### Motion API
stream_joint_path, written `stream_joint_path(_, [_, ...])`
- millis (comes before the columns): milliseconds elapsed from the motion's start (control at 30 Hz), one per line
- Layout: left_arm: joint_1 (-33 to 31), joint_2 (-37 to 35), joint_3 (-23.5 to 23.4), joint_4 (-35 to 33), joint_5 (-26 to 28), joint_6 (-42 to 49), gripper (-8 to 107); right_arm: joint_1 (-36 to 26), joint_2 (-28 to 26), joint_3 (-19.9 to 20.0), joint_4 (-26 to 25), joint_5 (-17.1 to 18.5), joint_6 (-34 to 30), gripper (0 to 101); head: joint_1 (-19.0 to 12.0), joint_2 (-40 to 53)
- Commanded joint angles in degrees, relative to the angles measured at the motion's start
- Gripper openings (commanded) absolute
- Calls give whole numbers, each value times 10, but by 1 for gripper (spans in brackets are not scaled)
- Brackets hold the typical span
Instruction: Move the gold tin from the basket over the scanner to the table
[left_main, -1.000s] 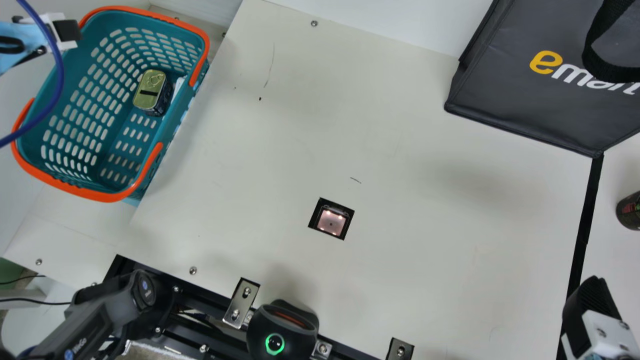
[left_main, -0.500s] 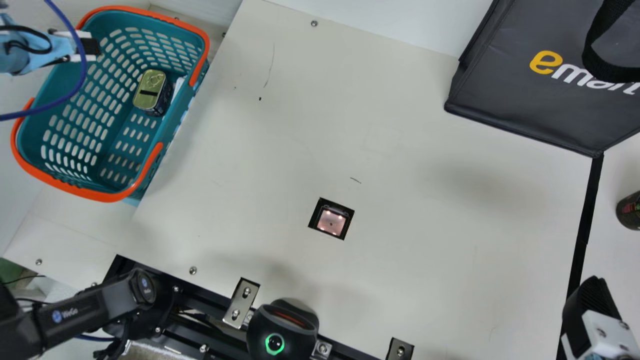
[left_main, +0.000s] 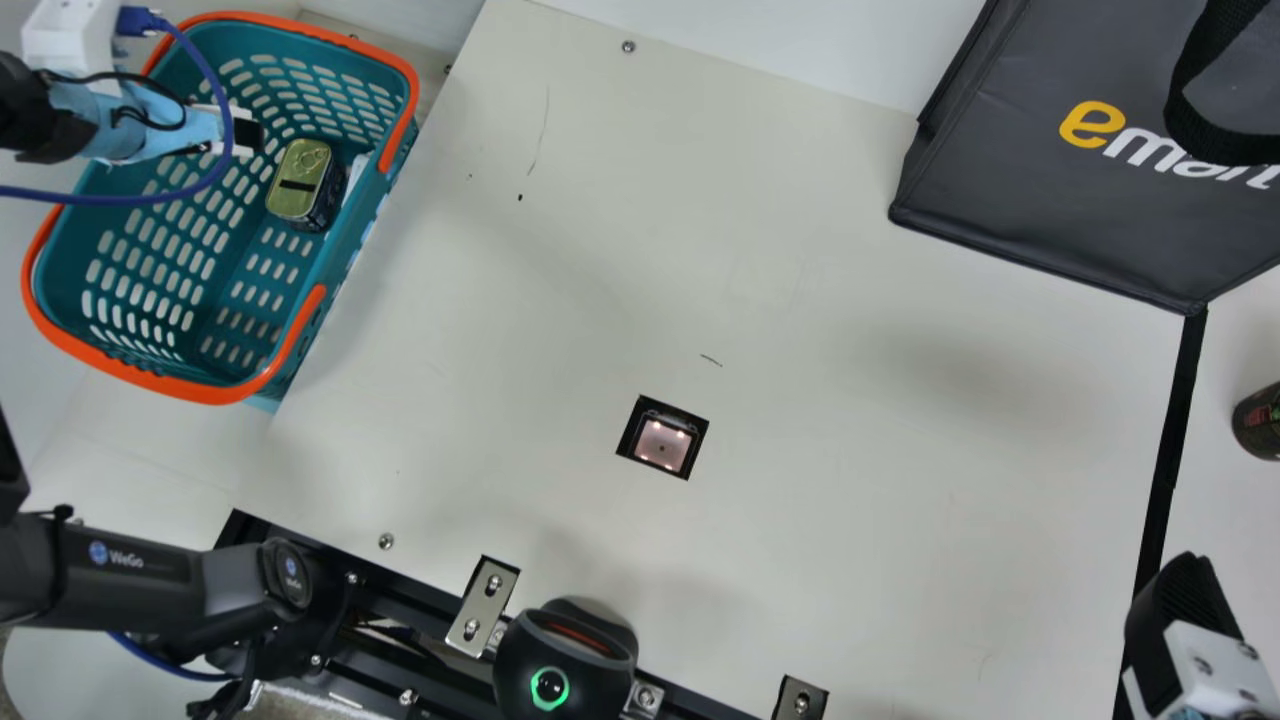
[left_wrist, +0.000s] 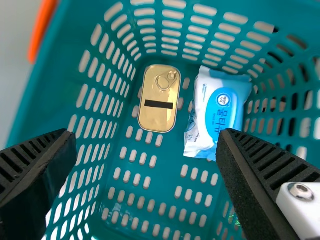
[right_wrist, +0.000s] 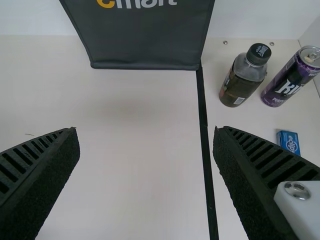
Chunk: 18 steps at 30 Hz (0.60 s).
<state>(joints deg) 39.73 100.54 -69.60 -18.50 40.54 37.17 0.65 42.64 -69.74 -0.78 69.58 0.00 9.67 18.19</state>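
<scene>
In the main view my left gripper (left_main: 247, 135) hangs over the teal basket (left_main: 235, 393), just left of the gold tin (left_main: 300, 180), which lies inside. The left wrist view has the left gripper (left_wrist: 145, 160) open and empty above the basket (left_wrist: 50, 85); the gold tin (left_wrist: 159, 98) lies lid up on the basket's floor beside a blue and white packet. The scanner window (left_main: 662, 443) is set in the table (left_main: 850, 330). At the main view's lower right is my right gripper (left_main: 1185, 600); in the right wrist view the right gripper (right_wrist: 145, 150) stands open over bare table.
The packet (left_wrist: 217, 112) lies right by the tin. A dark bag (left_main: 1060, 190) stands at the far right. Past the black strip are a bottle (right_wrist: 245, 75), a purple can (right_wrist: 292, 77) and a small blue box (right_wrist: 288, 142). A black scanner device (left_main: 565, 660) sits at the near edge.
My left arm has moved rightward in the main view, bringing its gripper farther over the basket and closer to the tin. The tin and the right arm have stayed put.
</scene>
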Motion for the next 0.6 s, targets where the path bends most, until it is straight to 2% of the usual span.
stream_joint_path(0, [-1,19,-1,-1,-3,8,90,0,0,0,0,0,0,95,-17,2])
stream_joint_path(567, [-13,97,-11,-2,-14,26,90,0,0,0,0,0,0,95,-17,2])
